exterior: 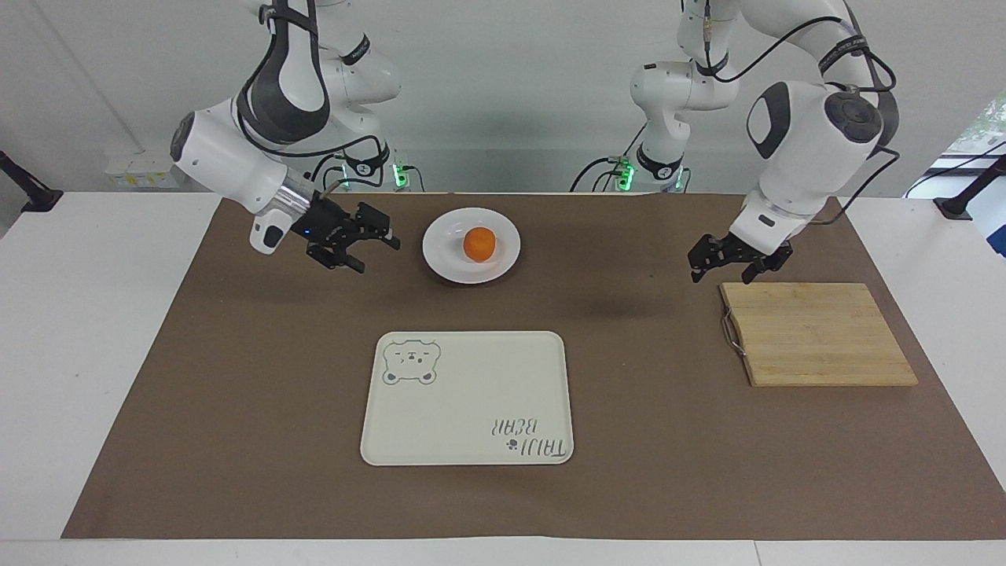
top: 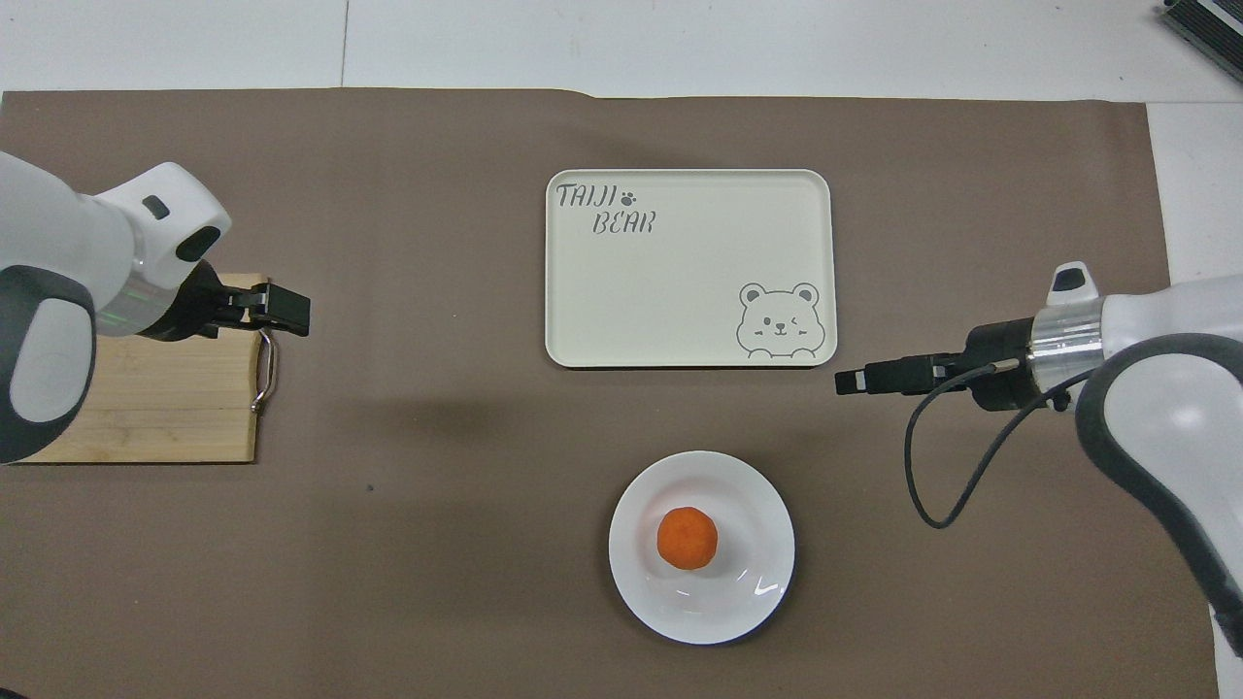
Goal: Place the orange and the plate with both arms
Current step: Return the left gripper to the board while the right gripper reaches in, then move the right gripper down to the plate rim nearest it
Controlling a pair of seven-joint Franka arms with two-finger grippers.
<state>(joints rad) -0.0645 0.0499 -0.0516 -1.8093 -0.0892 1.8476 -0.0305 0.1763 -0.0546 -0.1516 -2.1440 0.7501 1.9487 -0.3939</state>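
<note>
1. Facing view, progress: the orange (exterior: 479, 244) sits in the middle of the plate (exterior: 448, 263), which rests on the brown mat close to the robots' edge. The cream tray (exterior: 467, 398) lies farther from the robots, nothing on it. Judged: orange-on-plate step done; moving the loaded plate, probably onto the tray, is what remains.
2. Facing view, right arm: the right gripper (exterior: 368, 238) hangs high over the mat just beside the plate, on the right arm's end, forearm slanting down toward it. Jaws apart, nothing between them. Not touching the rim as far as this angle lets me say.
3. Facing view, left arm: the left gripper (exterior: 732, 262) is up over the mat at the near corner of the cutting board (exterior: 817, 334), well apart from the plate. Fingers spread, empty; wrist pointing down.
4. Overhead view, progress: orange (top: 688, 538) centred on plate (top: 748, 592); tray (top: 680, 291) bare.
5. Overhead view, arms: right gripper (top: 853, 381) reaches in slanting steeply down from the right arm's end, between tray corner and plate. Left gripper (top: 286, 311) covers the cutting board's (top: 146, 408) handle edge; height not readable here.
</note>
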